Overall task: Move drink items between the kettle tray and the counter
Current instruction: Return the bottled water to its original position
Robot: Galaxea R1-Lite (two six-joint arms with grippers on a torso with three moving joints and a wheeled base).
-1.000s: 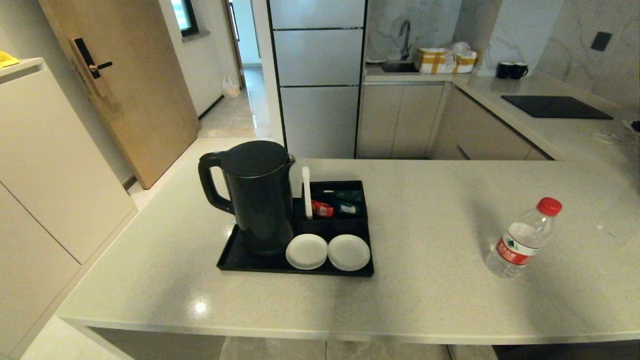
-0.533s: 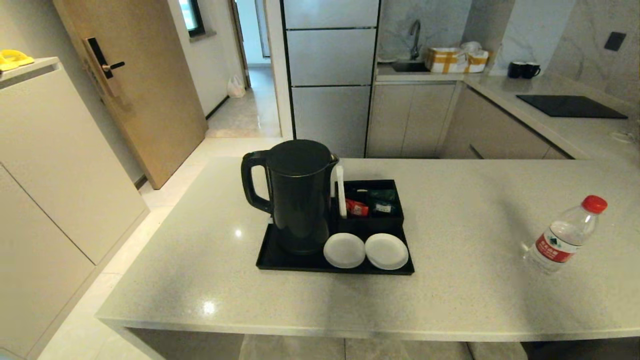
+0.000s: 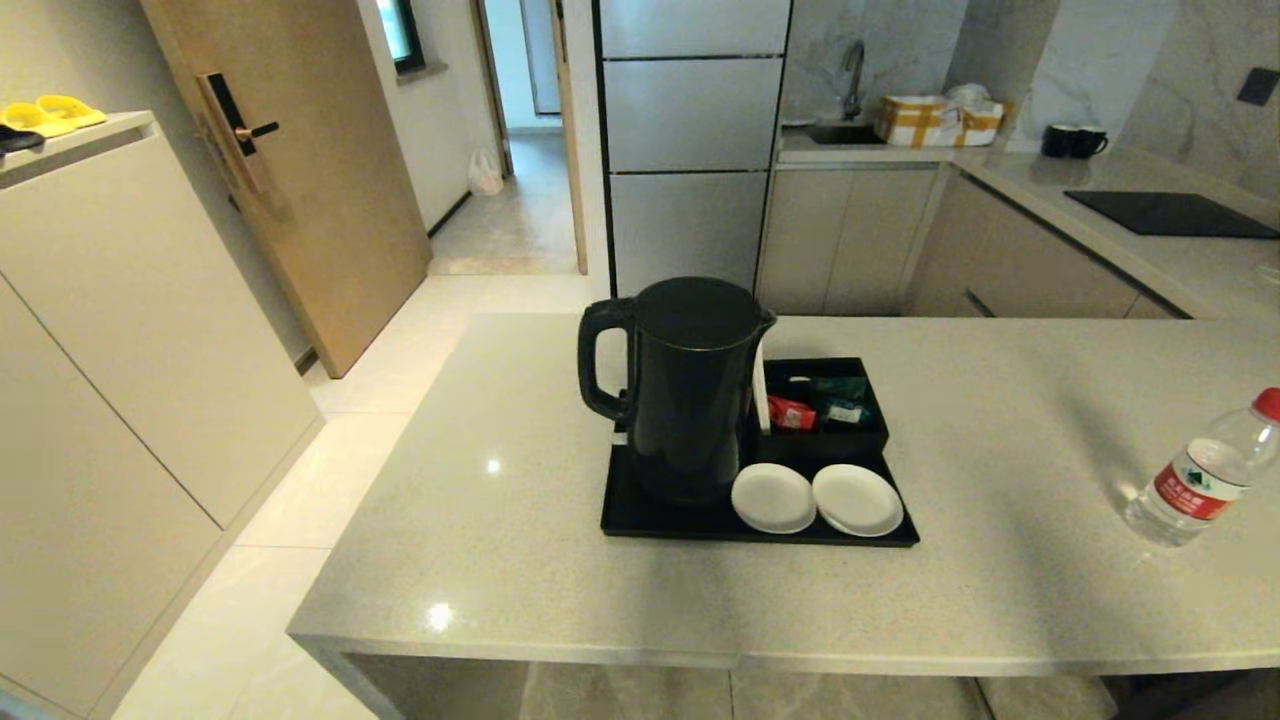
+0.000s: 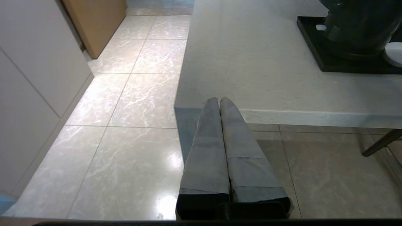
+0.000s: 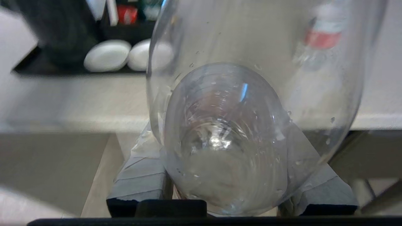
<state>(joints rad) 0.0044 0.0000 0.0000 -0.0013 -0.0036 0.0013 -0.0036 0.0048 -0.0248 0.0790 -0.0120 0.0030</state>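
Two water bottles noted: one stands on the counter point(image 3: 1000, 600) at right point(image 3: 1200, 470); the other point(image 5: 226, 141) is clamped in the right gripper point(image 5: 230, 188). Left gripper point(image 4: 219, 101) closed, empty. Recommend lowering upright onto the kettle tray point(image 3: 640, 520), clear of saucers point(image 3: 815, 498).

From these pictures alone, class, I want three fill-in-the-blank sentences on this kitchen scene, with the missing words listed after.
1. The right gripper is shut on a clear plastic ____.
2. Two round white saucers lie on the flat black ____.
3. The tall black kettle stands on the tray's ____ side in the head view.
Missing words: bottle; tray; left
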